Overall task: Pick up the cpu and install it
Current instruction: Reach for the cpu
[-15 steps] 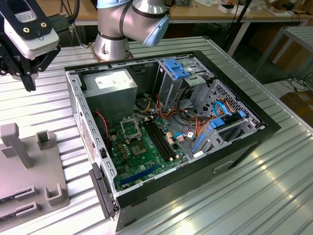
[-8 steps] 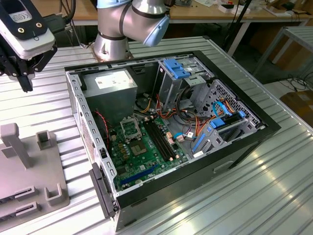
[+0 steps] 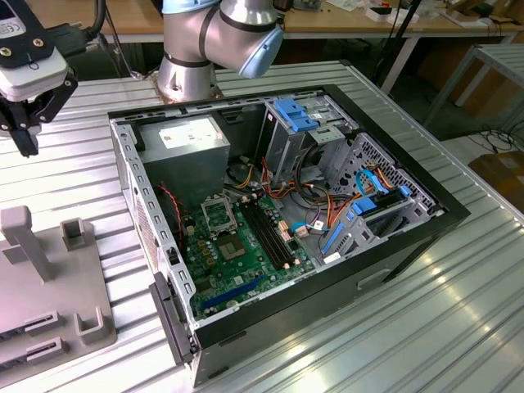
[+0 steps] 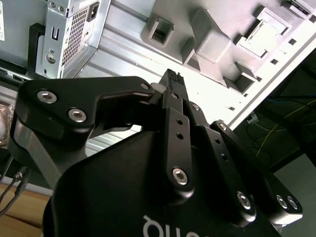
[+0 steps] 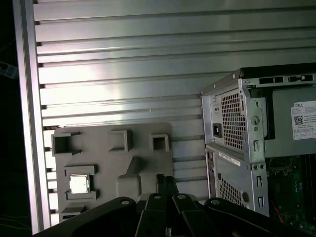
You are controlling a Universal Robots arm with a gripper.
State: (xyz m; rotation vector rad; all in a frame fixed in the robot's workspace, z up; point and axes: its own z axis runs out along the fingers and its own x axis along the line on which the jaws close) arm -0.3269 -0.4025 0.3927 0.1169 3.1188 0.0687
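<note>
My gripper is closed, fingertips together with nothing between them. It hangs above the ribbed metal table at the exterior view's far left. The grey holder block lies on that table close by. The cpu rests flat in a square recess of the block, apart from my fingers. At the exterior view's right stands the open computer case. Its green board carries the metal-framed socket.
</note>
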